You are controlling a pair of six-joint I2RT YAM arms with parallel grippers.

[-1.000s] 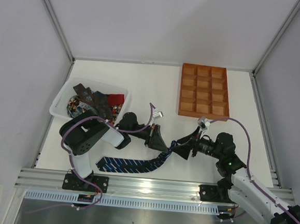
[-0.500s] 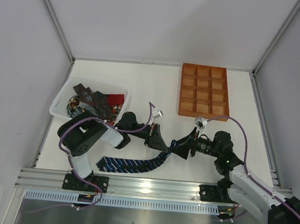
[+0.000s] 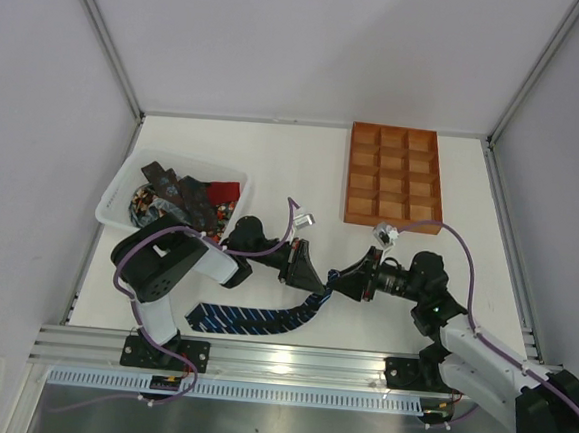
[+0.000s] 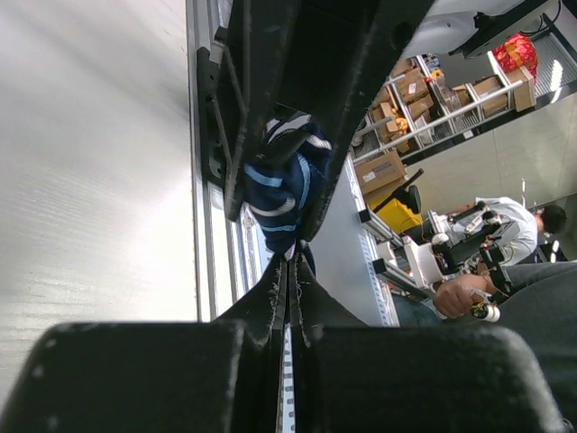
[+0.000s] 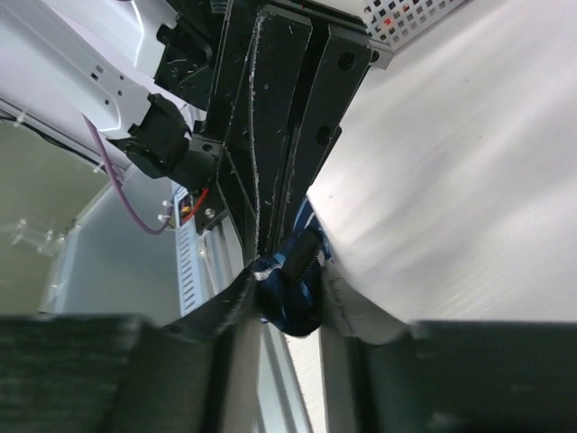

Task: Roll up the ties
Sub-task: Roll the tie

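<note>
Tie (image 3: 251, 320) pinched in left claw (image 3: 316, 287) and right claw (image 3: 338, 285).

top view: the stretch of navy tie (image 3: 249, 321) between the left gripper (image 3: 317, 287) and the right gripper (image 3: 340, 286) lies under the black jaws, so the wrap cannot be read there. the heap of ties (image 3: 186, 196) in the basket (image 3: 122, 178) overlaps; count unclear, patterns too small, near rim behind the left arm.
left wrist: own jaws cut off at bottom edge; tie end disappears into their slit.
right wrist: own jaws blurred and cropped at the bottom edge; the tie wad is partly behind them.
</note>
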